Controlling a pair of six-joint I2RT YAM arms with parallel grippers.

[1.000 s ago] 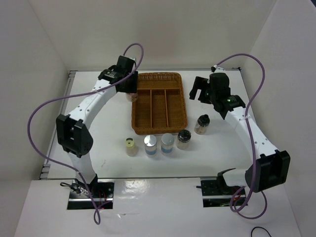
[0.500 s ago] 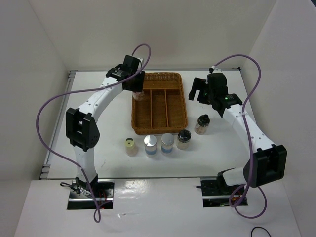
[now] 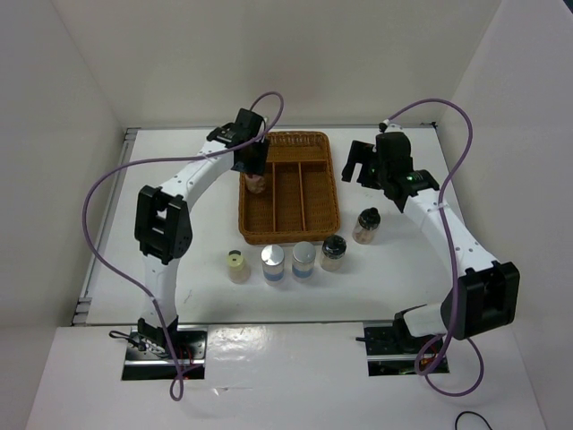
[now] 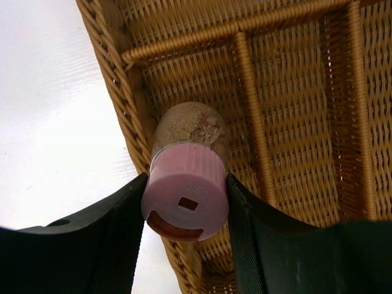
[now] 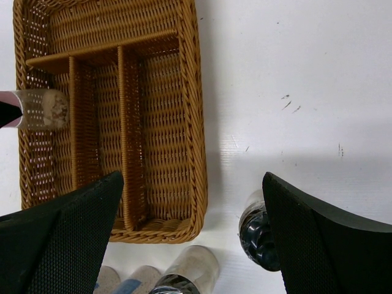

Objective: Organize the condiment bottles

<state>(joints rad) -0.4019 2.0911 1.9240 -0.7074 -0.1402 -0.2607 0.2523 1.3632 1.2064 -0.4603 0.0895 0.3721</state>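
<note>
Our left gripper (image 4: 187,196) is clamped on the pink-capped jar (image 4: 190,130); its two fingers press against the sides of the pink cap. The jar hangs over the left long compartment of the brown wicker tray (image 3: 288,239), close to the left rim, with its glass body pointing down towards the woven floor. We cannot tell if the bottom of the jar touches the floor.

Our right gripper (image 3: 360,167) stands with its fingers wide apart and holds nothing. It hovers over the white table (image 3: 394,279), just beside the right rim of the tray.

The other five jars stand upright on the table. Four make a row near the front rim of the tray: the pale-yellow-capped jar (image 3: 236,265), the first silver-capped jar (image 3: 272,262), the second silver-capped jar (image 3: 303,258) and a black-capped jar (image 3: 334,251). The second black-capped jar (image 3: 366,224) stands alone at the right of the tray, near the right arm.
</note>
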